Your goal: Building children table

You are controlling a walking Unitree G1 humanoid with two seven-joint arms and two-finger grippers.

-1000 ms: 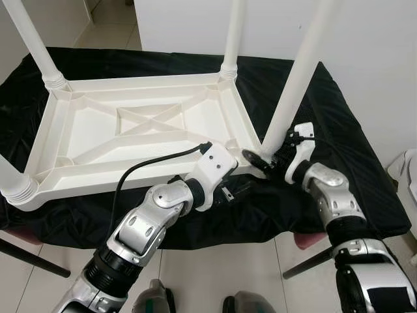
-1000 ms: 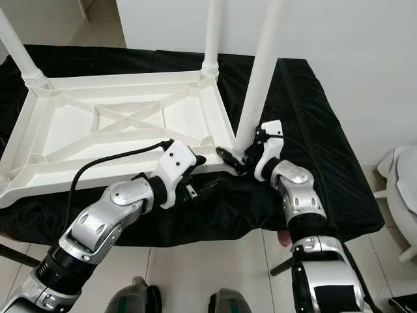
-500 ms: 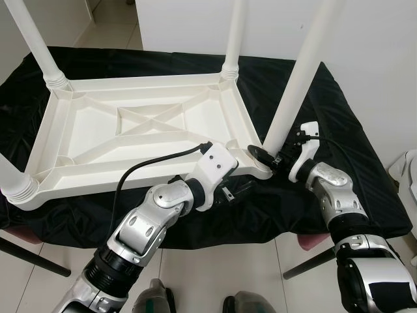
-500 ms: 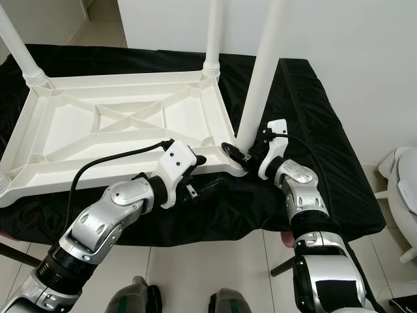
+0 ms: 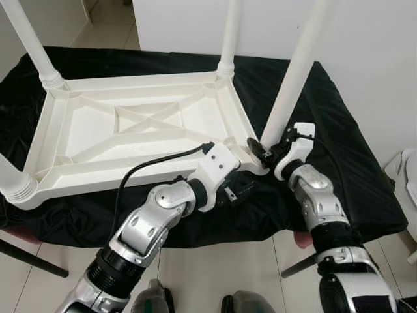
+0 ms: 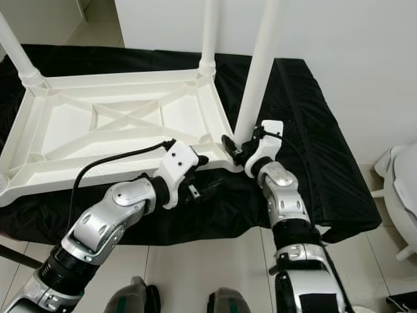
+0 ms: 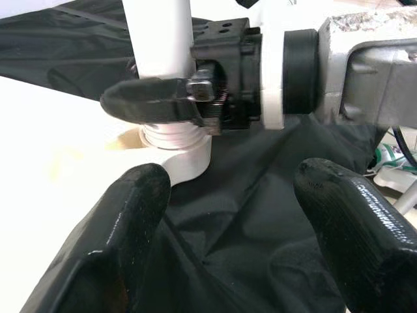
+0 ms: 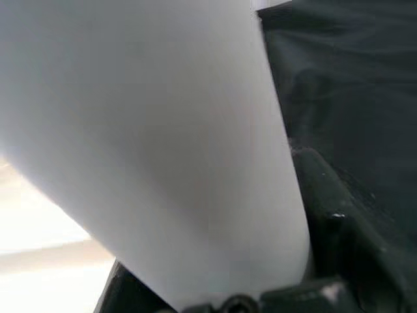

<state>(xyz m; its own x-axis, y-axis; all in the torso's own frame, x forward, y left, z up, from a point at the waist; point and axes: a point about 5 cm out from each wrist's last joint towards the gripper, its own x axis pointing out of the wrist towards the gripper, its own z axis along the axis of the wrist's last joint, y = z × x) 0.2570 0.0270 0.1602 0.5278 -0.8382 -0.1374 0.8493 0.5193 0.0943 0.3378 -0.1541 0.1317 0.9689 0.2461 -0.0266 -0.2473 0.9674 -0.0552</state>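
**Q:** Item one: the table. Where does it lie?

**A:** White plastic table top (image 5: 137,134), upside down on the black cloth (image 5: 339,140). Its long axis runs across my view, left to right. Legs stand up from its corners.

**Q:** Item two: the leg in hand?

**A:** Near right leg (image 5: 294,72), at the corner closest to my right arm. Its long axis rises from the corner socket (image 7: 174,153), leaning slightly right at the top.

**Q:** Right gripper?

**A:** Right gripper (image 5: 268,151) closed round that leg just above the socket, one finger (image 7: 150,103) wrapped across its front.

**Q:** Left gripper?

**A:** Left gripper (image 5: 240,190) spread wide, holding nothing, low over the cloth just beside the same corner, pointing toward the socket.

**Q:** Bearing on the next move?

**A:** My judgement: the leg must be seated straight down its own axis; the right arm is nearer, the left may steady the frame.
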